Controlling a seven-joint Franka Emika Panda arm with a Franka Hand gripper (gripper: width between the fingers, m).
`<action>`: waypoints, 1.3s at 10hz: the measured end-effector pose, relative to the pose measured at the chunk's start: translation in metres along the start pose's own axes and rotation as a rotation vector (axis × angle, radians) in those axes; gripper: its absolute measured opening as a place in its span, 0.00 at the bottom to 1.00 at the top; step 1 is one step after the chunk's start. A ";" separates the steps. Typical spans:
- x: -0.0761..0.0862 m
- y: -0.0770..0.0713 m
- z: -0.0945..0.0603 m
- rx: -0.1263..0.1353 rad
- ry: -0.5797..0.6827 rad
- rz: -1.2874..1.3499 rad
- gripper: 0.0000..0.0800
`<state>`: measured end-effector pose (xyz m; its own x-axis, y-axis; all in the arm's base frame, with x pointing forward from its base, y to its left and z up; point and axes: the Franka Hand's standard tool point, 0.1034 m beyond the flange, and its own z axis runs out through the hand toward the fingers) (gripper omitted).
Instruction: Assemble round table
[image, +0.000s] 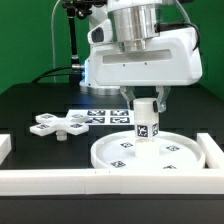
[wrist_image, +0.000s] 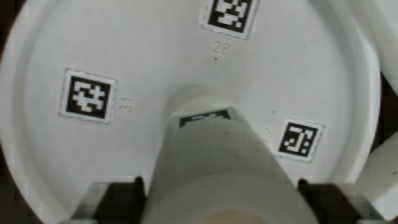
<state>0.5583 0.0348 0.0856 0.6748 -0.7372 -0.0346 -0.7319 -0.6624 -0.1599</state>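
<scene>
The large rimmed round disc (image: 170, 157) lies flat on the black table at the exterior view's right. The short cylindrical leg (image: 145, 122) stands upright on the middle of the disc and bears tags. My gripper (image: 145, 103) comes straight down over the leg and is shut on its upper part. In the wrist view the leg (wrist_image: 221, 150) runs between my two dark fingers (wrist_image: 125, 200), and the disc (wrist_image: 125, 50) with its tags fills the background. The cross-shaped foot piece (image: 57, 124) lies loose on the table at the exterior view's left of the disc.
The marker board (image: 103, 117) lies flat behind the disc, between it and the foot piece. A long white border bar (image: 50, 180) runs along the front. Another bar (image: 213, 150) stands at the exterior view's right, close to the disc's rim.
</scene>
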 end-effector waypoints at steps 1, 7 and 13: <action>0.000 0.000 0.000 0.005 -0.004 0.078 0.51; 0.000 0.000 0.002 0.080 -0.079 0.779 0.51; 0.002 -0.002 0.003 0.090 -0.114 1.081 0.52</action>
<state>0.5612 0.0355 0.0825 -0.3134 -0.9041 -0.2904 -0.9368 0.3445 -0.0615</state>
